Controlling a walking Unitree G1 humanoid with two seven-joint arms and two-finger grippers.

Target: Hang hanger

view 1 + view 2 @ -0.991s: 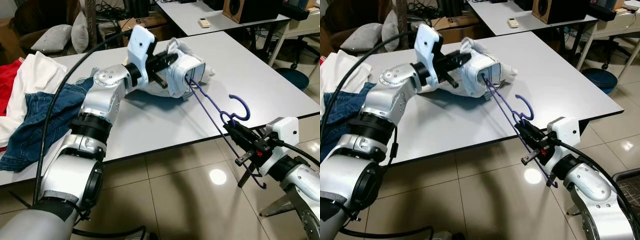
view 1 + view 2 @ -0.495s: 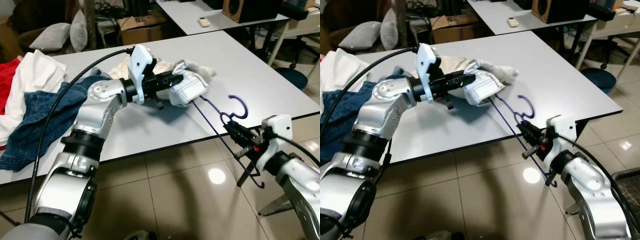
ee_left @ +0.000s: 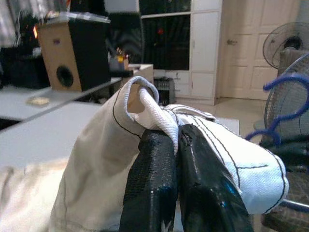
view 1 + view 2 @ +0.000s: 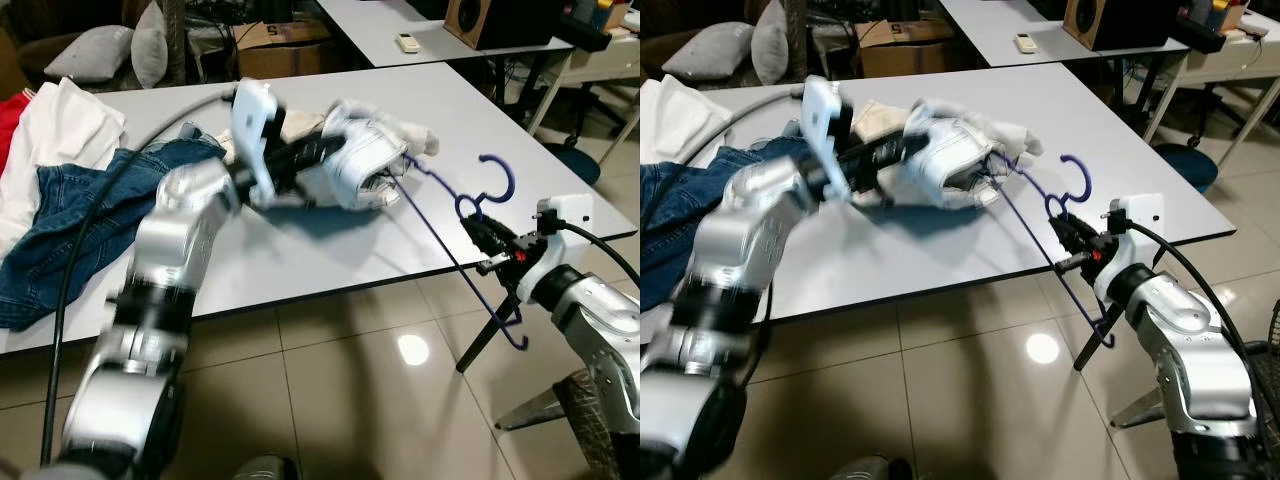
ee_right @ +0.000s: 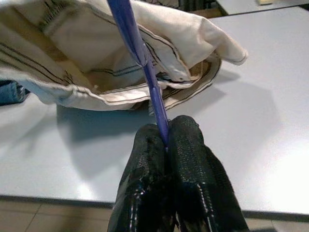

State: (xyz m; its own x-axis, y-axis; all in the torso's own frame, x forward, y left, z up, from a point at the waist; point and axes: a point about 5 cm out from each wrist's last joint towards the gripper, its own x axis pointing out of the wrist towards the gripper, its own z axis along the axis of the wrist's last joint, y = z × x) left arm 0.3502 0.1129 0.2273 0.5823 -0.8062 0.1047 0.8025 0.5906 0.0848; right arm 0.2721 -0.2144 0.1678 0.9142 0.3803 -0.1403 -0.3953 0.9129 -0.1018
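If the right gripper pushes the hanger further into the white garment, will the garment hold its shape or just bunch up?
Likely bunches: the garment sags in soft folds around the left gripper, which pinches a thin edge. The hanger looks thin and stiff in the right gripper, so it may snag on cloth.

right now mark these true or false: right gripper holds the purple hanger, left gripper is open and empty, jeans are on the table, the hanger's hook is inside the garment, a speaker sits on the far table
1. The right gripper is shut on the purple hanger. True.
2. The left gripper is open and empty. False: it is shut on the white garment.
3. Blue jeans lie on the white table. True.
4. The hanger's hook is inside the garment. False: the hook is out in the open near the right gripper; the hanger's other end goes into the garment.
5. A speaker sits on the far table. True.
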